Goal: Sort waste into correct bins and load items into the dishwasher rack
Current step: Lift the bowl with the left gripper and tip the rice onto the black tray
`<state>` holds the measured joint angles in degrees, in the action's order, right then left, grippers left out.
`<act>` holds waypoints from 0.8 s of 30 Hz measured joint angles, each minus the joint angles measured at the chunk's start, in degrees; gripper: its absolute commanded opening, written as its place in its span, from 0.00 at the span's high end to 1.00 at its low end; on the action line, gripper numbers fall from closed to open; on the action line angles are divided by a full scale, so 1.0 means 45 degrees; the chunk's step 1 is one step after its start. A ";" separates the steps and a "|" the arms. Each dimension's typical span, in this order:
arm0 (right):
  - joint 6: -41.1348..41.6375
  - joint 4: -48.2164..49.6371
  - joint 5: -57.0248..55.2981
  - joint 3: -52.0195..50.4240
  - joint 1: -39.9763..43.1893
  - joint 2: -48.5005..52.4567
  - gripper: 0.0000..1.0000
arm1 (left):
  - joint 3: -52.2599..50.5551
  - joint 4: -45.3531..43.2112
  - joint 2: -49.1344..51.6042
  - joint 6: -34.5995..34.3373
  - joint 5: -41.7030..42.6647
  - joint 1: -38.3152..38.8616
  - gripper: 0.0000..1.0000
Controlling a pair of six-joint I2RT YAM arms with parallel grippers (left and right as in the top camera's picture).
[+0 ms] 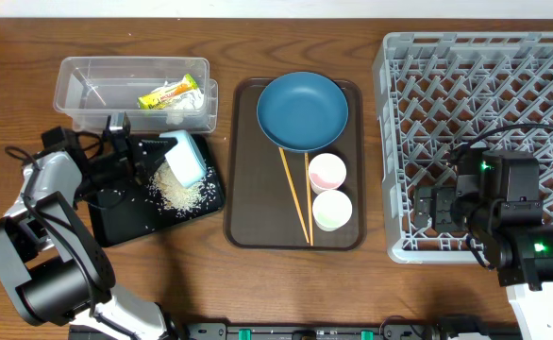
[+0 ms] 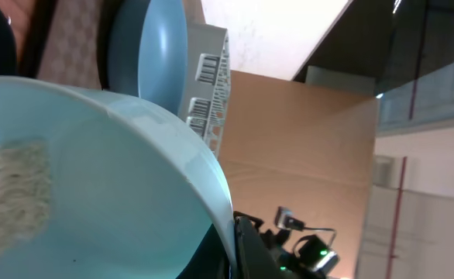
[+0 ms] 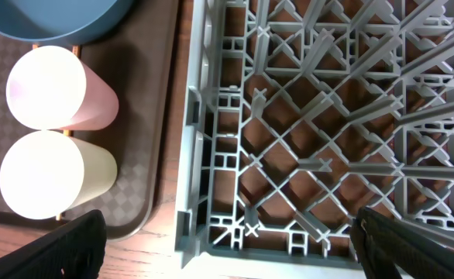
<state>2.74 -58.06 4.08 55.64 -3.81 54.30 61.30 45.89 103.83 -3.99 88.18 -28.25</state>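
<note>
The left claw (image 1: 152, 153), clamped on the light-blue bowl (image 1: 184, 159), tilts it over the black tray (image 1: 116, 222) at nine o'clock. A low rim should stop the rice (image 1: 180, 194) from scattering. The right claw (image 1: 427, 210) gapes open.

Bright, even lighting; the light-blue bowl (image 2: 95, 178) looms blurred in the left wrist view.

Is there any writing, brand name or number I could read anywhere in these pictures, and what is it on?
The snack wrapper in the clear tub: dark print on yellow, too small to read.
The light-blue bowl, dark-blue bowl, pink cup, pale green cup and dishwasher rack: no writing visible.
So no text here can be read.
</note>
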 measured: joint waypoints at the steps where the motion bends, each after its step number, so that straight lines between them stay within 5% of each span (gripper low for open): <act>1: 0.0000 0.0005 0.0000 0.0000 0.0000 0.0000 0.01 | 0.0000 0.0291 0.0000 -0.0015 0.0019 -0.0034 0.94; 24: 0.0000 0.0000 0.0000 0.0000 0.0000 0.0005 0.01 | -0.0005 0.0384 0.0000 0.0068 -0.0699 -0.0695 0.94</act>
<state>2.74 -58.06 4.08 55.64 -3.81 54.33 61.28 47.62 103.83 -3.68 85.03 -31.38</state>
